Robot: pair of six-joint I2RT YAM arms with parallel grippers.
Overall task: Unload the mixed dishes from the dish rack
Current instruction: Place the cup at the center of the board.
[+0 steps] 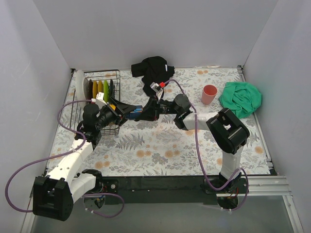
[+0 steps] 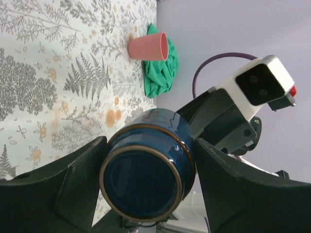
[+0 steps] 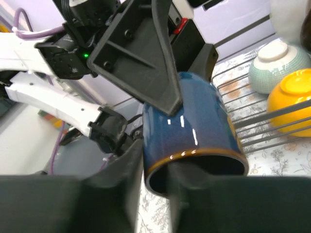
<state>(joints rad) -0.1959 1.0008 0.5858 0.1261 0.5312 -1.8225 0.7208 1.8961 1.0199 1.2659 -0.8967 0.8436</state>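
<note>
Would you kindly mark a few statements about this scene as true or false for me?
1. The left gripper holds the blue mug between its fingers. True.
2. The pink cup sits in the dish rack. False: it stands on the table beside the green cloth.
3. Plates stand upright in the dish rack. True.
4. The black cloth lies by the arm bases. False: it lies at the table's far edge.
</note>
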